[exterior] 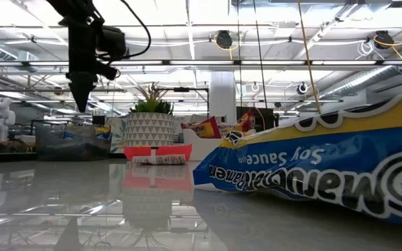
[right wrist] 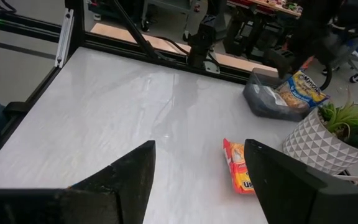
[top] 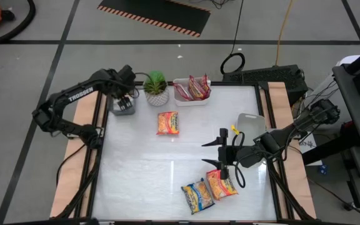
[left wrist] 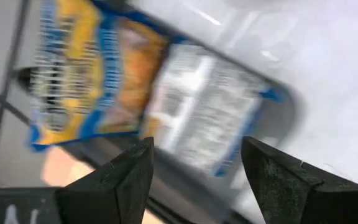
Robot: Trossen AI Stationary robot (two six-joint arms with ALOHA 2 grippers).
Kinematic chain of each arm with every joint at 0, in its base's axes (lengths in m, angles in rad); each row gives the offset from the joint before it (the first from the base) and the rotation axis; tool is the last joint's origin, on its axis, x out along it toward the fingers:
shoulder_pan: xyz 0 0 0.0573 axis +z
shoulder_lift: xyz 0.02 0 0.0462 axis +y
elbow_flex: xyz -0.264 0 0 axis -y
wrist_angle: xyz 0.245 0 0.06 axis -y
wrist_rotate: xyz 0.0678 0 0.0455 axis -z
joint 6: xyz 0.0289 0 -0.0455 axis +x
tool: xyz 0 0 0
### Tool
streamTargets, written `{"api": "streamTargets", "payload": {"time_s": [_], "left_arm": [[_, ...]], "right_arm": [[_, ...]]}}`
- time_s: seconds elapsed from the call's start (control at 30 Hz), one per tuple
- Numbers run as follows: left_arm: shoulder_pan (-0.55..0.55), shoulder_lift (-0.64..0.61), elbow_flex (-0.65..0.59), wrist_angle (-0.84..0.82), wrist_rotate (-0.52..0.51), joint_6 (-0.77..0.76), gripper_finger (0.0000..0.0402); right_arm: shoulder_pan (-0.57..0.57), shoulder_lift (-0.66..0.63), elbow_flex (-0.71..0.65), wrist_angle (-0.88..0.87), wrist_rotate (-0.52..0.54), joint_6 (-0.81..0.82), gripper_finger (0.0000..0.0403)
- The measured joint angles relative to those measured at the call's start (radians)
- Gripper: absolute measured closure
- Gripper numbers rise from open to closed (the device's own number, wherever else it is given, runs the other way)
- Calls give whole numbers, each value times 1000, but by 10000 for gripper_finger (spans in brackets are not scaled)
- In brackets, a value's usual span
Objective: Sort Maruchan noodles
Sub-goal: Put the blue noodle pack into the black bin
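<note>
My left gripper is open above the grey tray at the table's far left, which holds blue-trimmed noodle packets. It hangs over that tray in the low view. My right gripper is open over the middle right of the table and holds nothing. A red-trimmed packet lies flat mid-table. A blue-trimmed packet and an orange-trimmed one lie side by side near the near edge. The white tray at the far side holds red packets.
A small potted plant stands between the left tray and the white one. A pale tray stands by the table's right edge. Wooden side boards flank the table. The blue-trimmed packet fills the low view's right side.
</note>
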Motion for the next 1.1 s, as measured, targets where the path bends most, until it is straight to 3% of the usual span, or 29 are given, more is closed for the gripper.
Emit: {"api": "streamTargets", "payload": {"time_s": [0.3,0.6,1.1], "left_arm": [[-383,-2,0,53,-16,-295,156],[-805,-2,0,180,-126,-472,156],[-1196,6,0,364,-299,-769,156]], "right_arm": [[0,1,-21,0,0,52,163],[0,1,-27,2,0,135,164],[84,96,-27,17,-3,377,164]]}}
